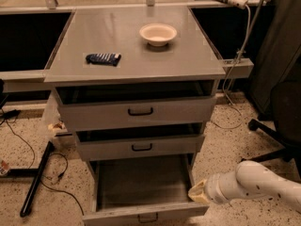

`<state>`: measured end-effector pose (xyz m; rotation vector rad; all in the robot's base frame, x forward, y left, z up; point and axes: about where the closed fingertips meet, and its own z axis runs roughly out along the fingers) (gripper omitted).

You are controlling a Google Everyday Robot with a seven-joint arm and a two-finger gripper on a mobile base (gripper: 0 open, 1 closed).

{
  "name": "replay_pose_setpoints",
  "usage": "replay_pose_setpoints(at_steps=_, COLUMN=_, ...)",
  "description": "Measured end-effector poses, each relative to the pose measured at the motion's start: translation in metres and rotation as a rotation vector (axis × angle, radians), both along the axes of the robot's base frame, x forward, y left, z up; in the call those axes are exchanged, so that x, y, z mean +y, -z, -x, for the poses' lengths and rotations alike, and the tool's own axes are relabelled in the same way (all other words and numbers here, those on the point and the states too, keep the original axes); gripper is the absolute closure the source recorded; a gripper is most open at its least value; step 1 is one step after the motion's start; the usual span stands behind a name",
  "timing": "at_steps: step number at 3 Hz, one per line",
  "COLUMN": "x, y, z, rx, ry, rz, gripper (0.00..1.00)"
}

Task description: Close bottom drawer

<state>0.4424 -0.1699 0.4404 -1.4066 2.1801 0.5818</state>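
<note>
Claw (198, 194), shut, sits beside the bottom drawer (141, 185), which juts out lengthwise toward camera.

Gripper (197, 193) right of bottom drawer (141, 185)

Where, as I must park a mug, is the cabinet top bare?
The cabinet top is bare at front right, in front of the bowl, and at back left, behind the dark packet. Crowded only near those. The gripper sits by the right front corner of the bottom drawer.
</note>
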Motion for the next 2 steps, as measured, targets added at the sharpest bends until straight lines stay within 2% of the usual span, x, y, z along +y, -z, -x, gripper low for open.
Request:
replay_pose_setpoints(at_steps=1, x=-0.014, y=-0.009, z=-0.011, rx=-0.057, ry=-0.118, rz=-0.08, gripper=1.0)
replay_pose_setpoints(at_steps=2, x=-0.02, y=-0.016, z=0.004, rx=-0.088, ry=-0.286, rz=-0.071, gripper=1.0)
